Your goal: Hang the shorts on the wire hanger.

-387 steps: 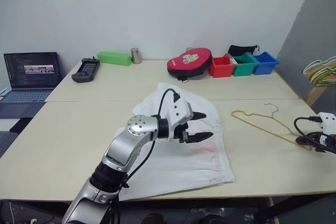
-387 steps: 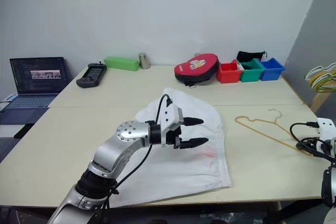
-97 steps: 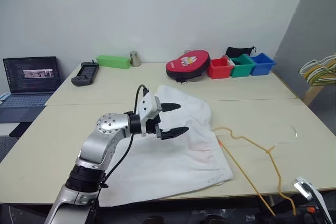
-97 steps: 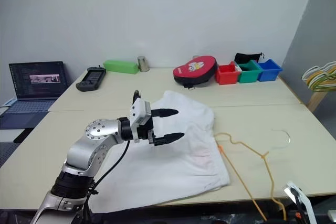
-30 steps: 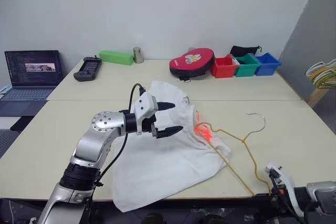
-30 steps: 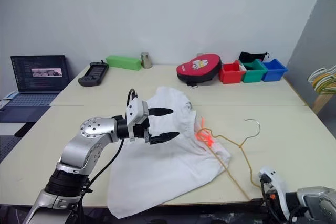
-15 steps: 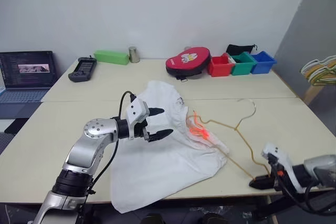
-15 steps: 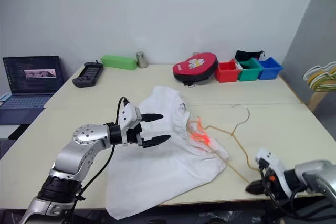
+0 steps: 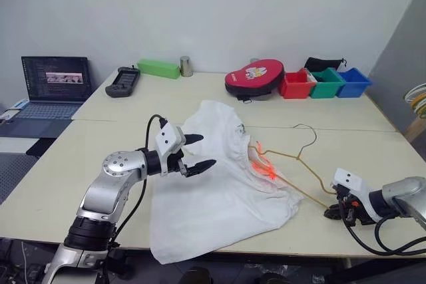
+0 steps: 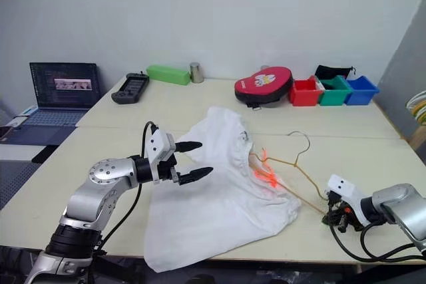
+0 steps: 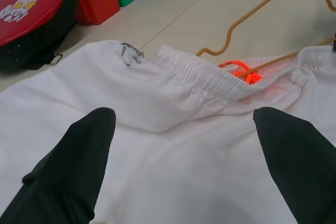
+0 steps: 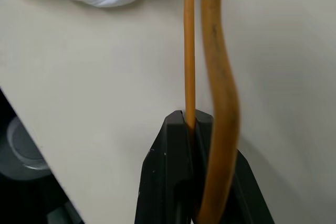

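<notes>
Right wrist view: right hand (image 12: 190,124) clamped on wire hanger (image 12: 190,51), far end buried in shorts (image 9: 219,191); left hand (image 9: 198,151) agape.

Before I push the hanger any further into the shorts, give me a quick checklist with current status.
1. Right gripper shut on the thin yellow-orange wire hanger: ok.
2. Hanger's far end inside the gathered waistband of the large white thin-fabric shorts: ok, it enters by the orange drawstring.
3. Left gripper open, above the shorts: ok.
4. Waistband held open by the left gripper: not ok, it holds nothing.
5. Hanger's grey metal hook free of fabric: ok.
6. Shorts fully on the beige table: not ok, one corner overhangs the near edge.
</notes>
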